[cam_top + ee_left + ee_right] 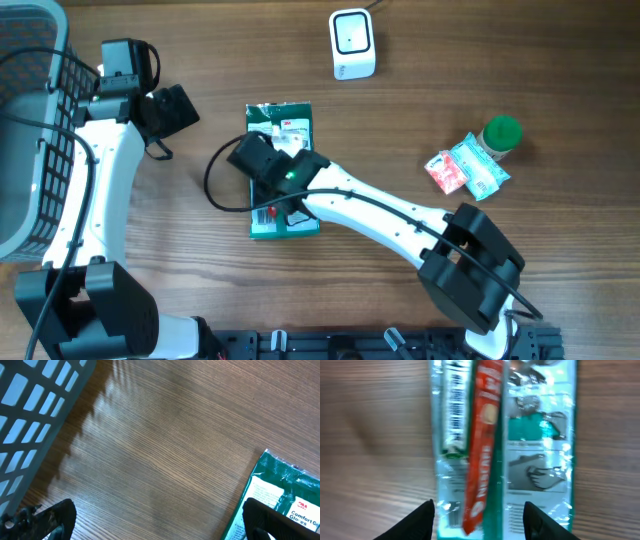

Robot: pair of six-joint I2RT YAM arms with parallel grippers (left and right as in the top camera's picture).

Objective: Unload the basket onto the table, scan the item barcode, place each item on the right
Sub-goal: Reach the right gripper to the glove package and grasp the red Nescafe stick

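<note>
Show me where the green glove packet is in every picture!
Overhead: the green glove packet lies on the wooden table, a little left of the middle.
Left wrist: only one end of it shows, at the bottom right.
Right wrist: it fills the middle, from top to bottom.
Shared landmark: the wooden table lies under it in all three views; the grey basket shows only in the overhead and left wrist views.

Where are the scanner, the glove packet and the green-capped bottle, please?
scanner [352, 40]: overhead view, on its white top face.
glove packet [290, 122]: overhead view, on its uncovered upper end.
green-capped bottle [502, 133]: overhead view, on its cap.
</note>
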